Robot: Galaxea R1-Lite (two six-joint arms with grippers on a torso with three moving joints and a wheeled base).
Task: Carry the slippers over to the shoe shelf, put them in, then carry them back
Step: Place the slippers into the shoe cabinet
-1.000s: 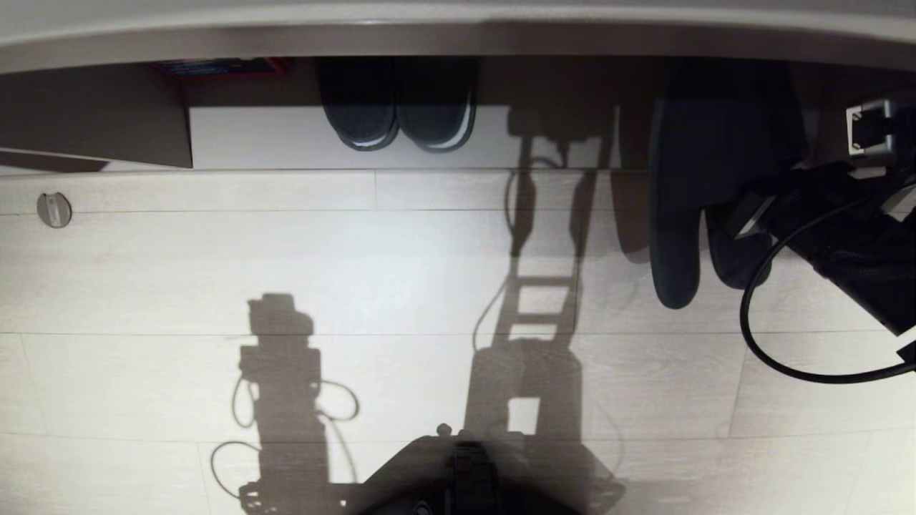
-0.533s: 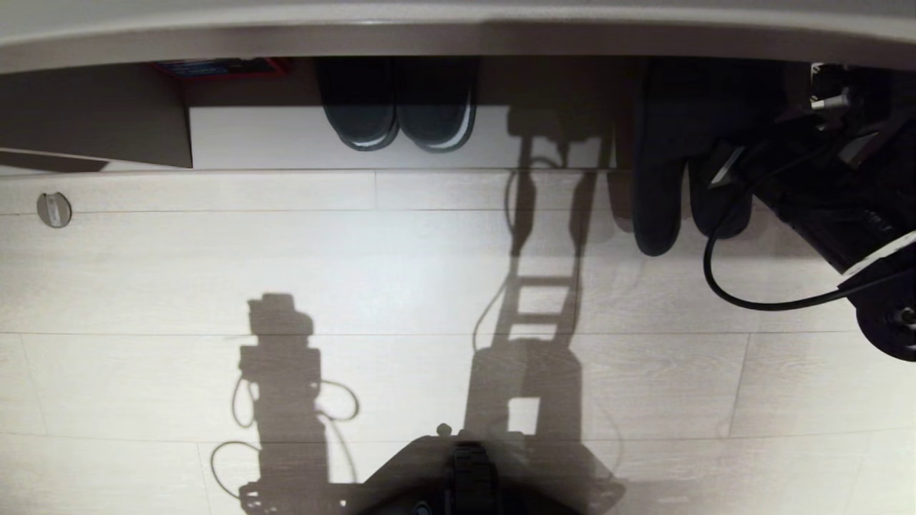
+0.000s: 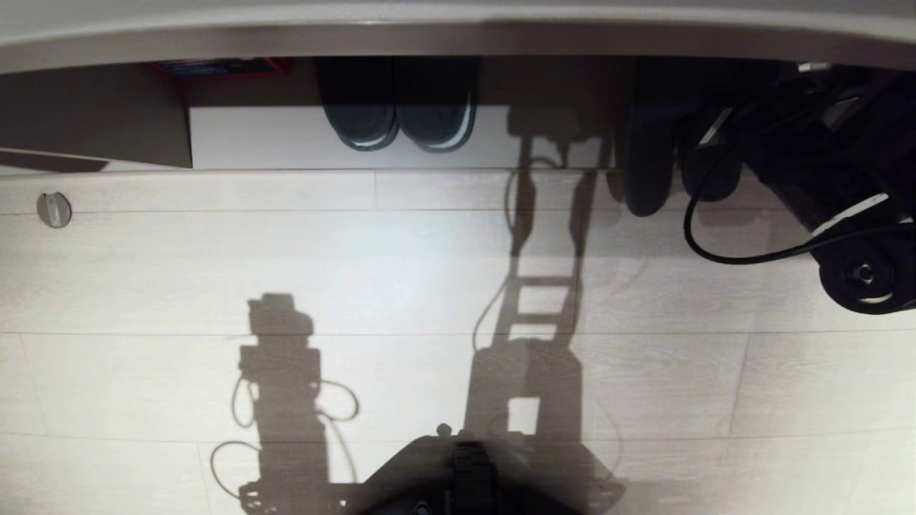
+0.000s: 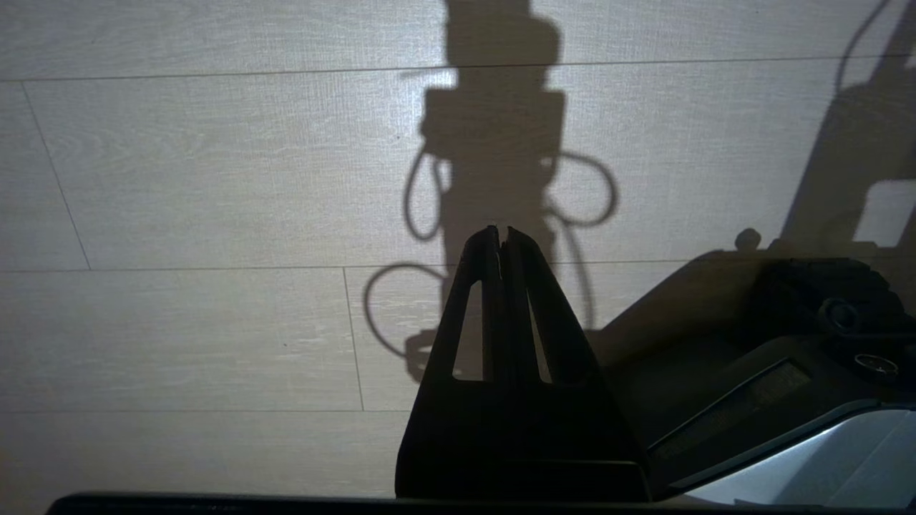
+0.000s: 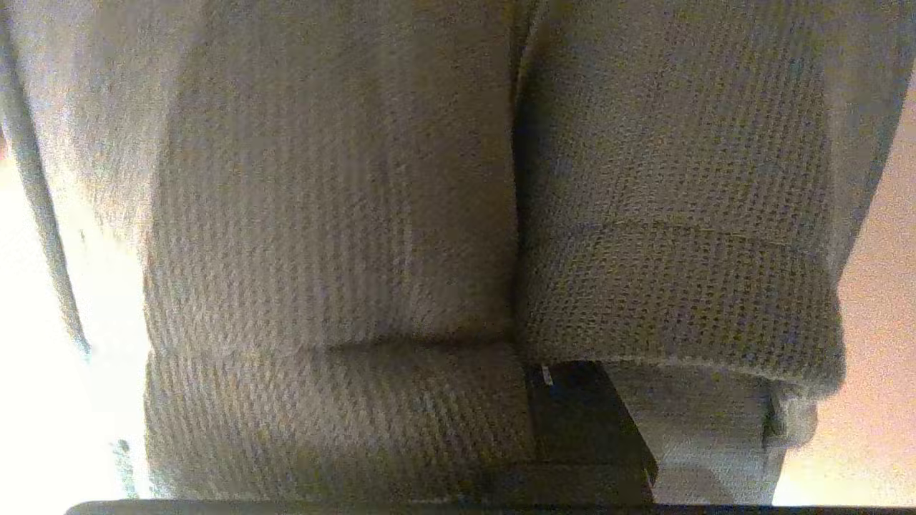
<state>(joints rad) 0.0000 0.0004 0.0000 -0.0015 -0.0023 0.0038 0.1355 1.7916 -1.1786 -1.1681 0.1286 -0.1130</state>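
The slippers, a dark grey pair, hang side by side at the upper right of the head view. Their far ends reach into the dark opening of the shoe shelf; their near ends still lie over the pale floor. My right gripper is shut on the slippers from the right. In the right wrist view the slippers' knit fabric fills the frame, with one black finger showing against it. My left gripper is shut and empty, parked above the floor.
Another dark pair with whitish sole edges stands in the wider cubby to the left. A long counter edge overhangs the unit. A black cable loops below my right arm. A round floor fitting lies at the far left.
My right arm has carried the slippers away from me toward the shelf opening, so more of them now lies under the counter. The left arm and the other pair have not moved.
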